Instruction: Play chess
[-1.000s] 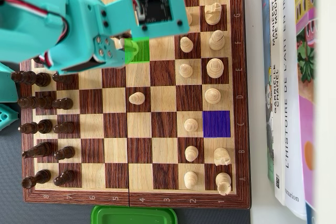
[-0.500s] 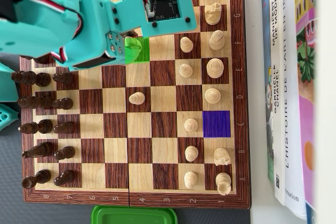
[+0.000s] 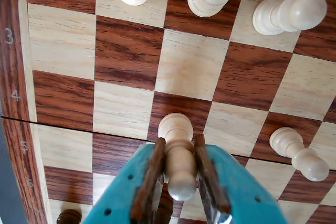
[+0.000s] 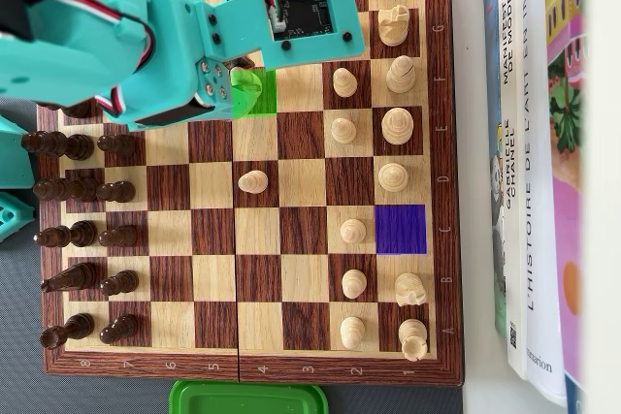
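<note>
Fingers of the gripper [image 3: 181, 182] are closed on a white bishop [image 3: 177, 150], clamping its stem from both sides in the wrist view; overhead, the bishop [image 4: 245, 80] sits over the green-tinted square [image 4: 254, 94] on the 4 column of the chessboard [image 4: 291, 367], partly under the teal arm; whether its base is seated on the wood or just above it cannot be told. To do this step well, I judge the bishop should be settled upright and centred on that square before the fingers part, then the arm lifted straight up so the pads do not drag or tip it; the neighbouring white pawn [image 3: 299, 153] to the right is near enough to mind. A purple-tinted square [image 4: 400, 229] lies empty on the white side. Readable writing: rank numerals 3, 4, 5 on the board border in the wrist view; on the book spine [image 4: 537, 191] at right, "L'HISTOIRE DE L'ART EN IMAGES" in part.
</note>
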Motion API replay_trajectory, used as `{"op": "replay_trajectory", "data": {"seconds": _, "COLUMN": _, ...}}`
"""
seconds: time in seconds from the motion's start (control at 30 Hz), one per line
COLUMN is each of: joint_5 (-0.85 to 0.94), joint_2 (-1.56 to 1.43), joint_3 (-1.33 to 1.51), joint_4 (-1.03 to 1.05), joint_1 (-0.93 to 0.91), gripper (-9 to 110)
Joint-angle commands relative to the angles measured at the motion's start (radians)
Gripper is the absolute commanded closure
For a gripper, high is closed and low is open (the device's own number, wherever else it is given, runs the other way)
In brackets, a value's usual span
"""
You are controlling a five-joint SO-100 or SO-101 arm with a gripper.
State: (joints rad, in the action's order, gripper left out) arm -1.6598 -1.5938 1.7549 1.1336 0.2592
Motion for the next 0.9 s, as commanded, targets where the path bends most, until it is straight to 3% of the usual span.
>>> {"op": "replay_trajectory", "data": {"seconds": 0.0, "joint_5": -0.005, "joint_2": 0.011, "joint_3": -0.032, "joint_4": -0.014, "joint_1": -0.003, "gripper": 96}}
{"op": "replay_trajectory", "data": {"seconds": 0.87, "joint_5": 0.002, "joint_2": -0.028, "joint_3": 0.0, "joint_4": -0.034, "joint_1": -0.003, "gripper": 94}}
